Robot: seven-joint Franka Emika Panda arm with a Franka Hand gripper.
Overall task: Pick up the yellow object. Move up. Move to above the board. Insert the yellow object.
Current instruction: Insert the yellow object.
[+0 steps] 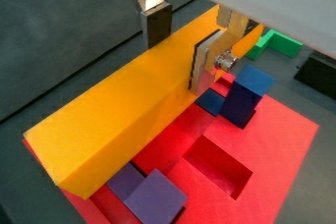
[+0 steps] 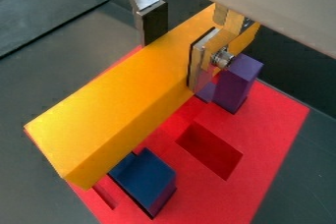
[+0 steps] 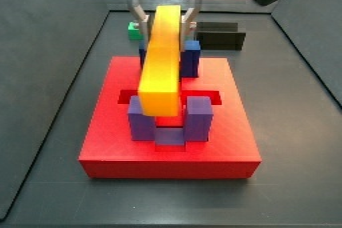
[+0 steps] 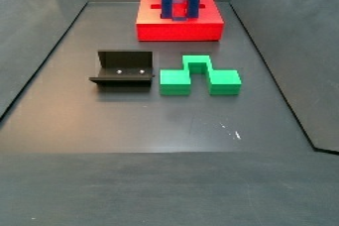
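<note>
Above the board (image 3: 120, 152), the gripper (image 1: 184, 41) has its fingers closed on the yellow bar (image 3: 163, 57) near the middle of its length. Rigid and smooth-faced, the bar probably feels light, and the centred hold should keep it balanced.

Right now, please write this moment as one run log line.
phase: insert | gripper: shut on yellow object | position: above board, between blue and purple blocks | green block: on floor, untouched
</note>
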